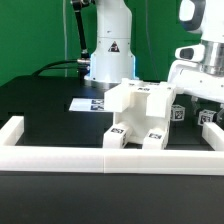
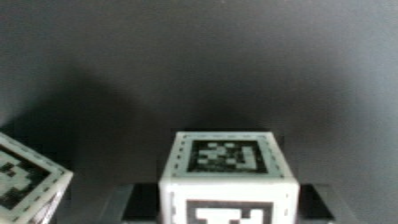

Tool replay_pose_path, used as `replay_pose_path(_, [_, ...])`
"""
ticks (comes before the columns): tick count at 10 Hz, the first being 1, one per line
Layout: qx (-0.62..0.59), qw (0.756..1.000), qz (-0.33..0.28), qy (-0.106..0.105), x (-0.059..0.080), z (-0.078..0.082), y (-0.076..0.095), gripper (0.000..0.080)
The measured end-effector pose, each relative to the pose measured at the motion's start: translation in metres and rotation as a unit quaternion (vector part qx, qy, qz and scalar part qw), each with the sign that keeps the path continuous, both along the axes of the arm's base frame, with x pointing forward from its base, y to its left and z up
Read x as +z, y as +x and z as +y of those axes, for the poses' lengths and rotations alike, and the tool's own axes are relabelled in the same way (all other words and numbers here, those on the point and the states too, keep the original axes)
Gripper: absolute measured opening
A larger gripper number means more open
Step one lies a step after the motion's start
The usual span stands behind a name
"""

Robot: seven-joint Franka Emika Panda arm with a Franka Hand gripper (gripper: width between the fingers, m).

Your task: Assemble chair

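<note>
Matte-white chair (image 1: 138, 112) pieces carry black-and-white tags (image 2: 228, 156).

Exterior view: low, over the rail (image 1: 110, 158), facing the arm's base (image 1: 108, 60) across the table (image 1: 50, 110). Wrist view: very close above a tagged block (image 2: 228, 165); both views share the table.

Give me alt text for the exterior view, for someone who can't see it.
A partly built white chair stands on a black table, inside a low white border rail. At the exterior view's right the gripper reaches down to small tagged white pieces; the arm's base stands behind the chair.
</note>
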State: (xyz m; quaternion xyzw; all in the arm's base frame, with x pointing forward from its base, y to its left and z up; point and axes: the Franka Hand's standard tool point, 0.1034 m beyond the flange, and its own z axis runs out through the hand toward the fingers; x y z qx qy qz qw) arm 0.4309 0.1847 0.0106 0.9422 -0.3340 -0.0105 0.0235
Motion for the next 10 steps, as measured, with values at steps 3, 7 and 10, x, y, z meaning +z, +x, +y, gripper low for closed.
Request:
replay_pose_path(3, [0.0, 1.0, 0.0, 0.0, 0.0, 0.0, 0.0, 0.0286])
replay_pose_path(7, [0.02, 1.0, 0.014, 0.016, 0.04, -0.008, 0.009, 0.0287])
replay_pose_path(10, [0.039, 0.998, 0.017, 0.037, 0.082, -0.03, 0.025, 0.0288])
